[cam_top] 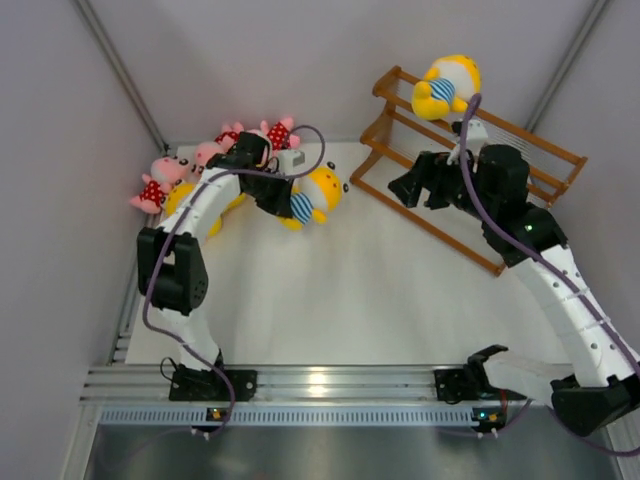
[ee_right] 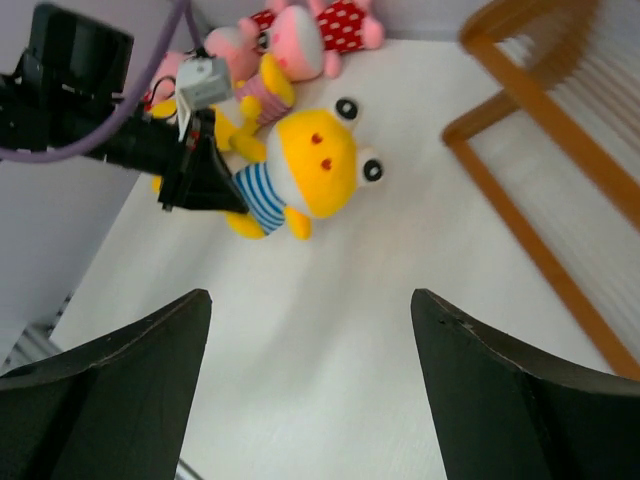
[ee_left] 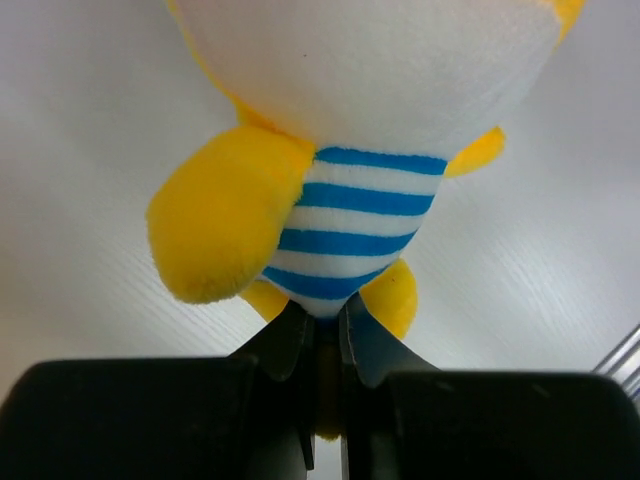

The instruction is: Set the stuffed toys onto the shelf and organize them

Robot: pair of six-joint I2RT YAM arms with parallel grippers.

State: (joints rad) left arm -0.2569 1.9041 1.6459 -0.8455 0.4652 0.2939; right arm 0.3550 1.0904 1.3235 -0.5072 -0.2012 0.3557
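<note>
My left gripper (cam_top: 283, 199) is shut on the bottom of a yellow stuffed toy in a blue-and-white striped shirt (cam_top: 316, 192), above the white table at the back left. In the left wrist view the jaws of that gripper (ee_left: 325, 330) pinch the toy (ee_left: 350, 210) at its lower body. Another yellow stuffed toy (cam_top: 447, 85) sits on the top tier of the brown wooden shelf (cam_top: 450, 240). My right gripper (cam_top: 405, 187) hangs open and holds nothing, in front of the shelf. The right wrist view looks past that open gripper (ee_right: 310, 296) at the held toy (ee_right: 315, 165).
Pink stuffed toys in red dotted outfits (cam_top: 160, 182) (cam_top: 277, 130) lie in the far left corner, with another yellow toy (cam_top: 180, 200) partly under my left arm. In the right wrist view they (ee_right: 300, 45) lie behind the left gripper (ee_right: 215, 185); the shelf (ee_right: 525, 95) is at right.
</note>
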